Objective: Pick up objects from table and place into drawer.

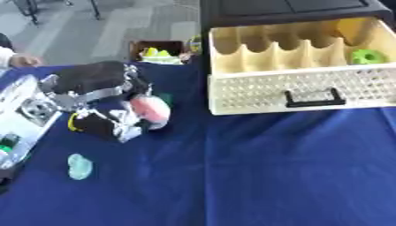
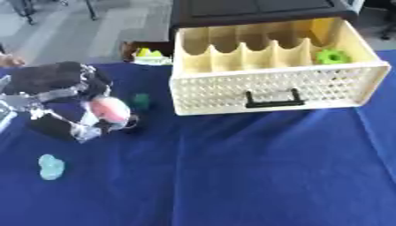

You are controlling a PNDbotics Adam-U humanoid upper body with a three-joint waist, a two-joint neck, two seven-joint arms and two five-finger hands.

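My left hand (image 1: 104,106) hovers over the blue cloth at the left, fingers curled round a pink rounded object (image 1: 151,109). A small dark green object (image 2: 141,99) lies just right of the hand. A pale teal lumpy object (image 1: 79,167) lies on the cloth nearer to me. The cream drawer (image 1: 298,90) stands pulled open at the back right, with dividers inside. A green gear-shaped object (image 1: 367,56) and a yellow object (image 1: 352,27) lie in its right compartments. My right hand is out of sight.
A black cabinet (image 1: 286,11) holds the drawer. A brown box (image 1: 158,53) with yellow-green things stands behind the table. White and silver equipment (image 1: 19,114) sits at the left edge. The blue cloth (image 1: 294,167) stretches out in front of the drawer.
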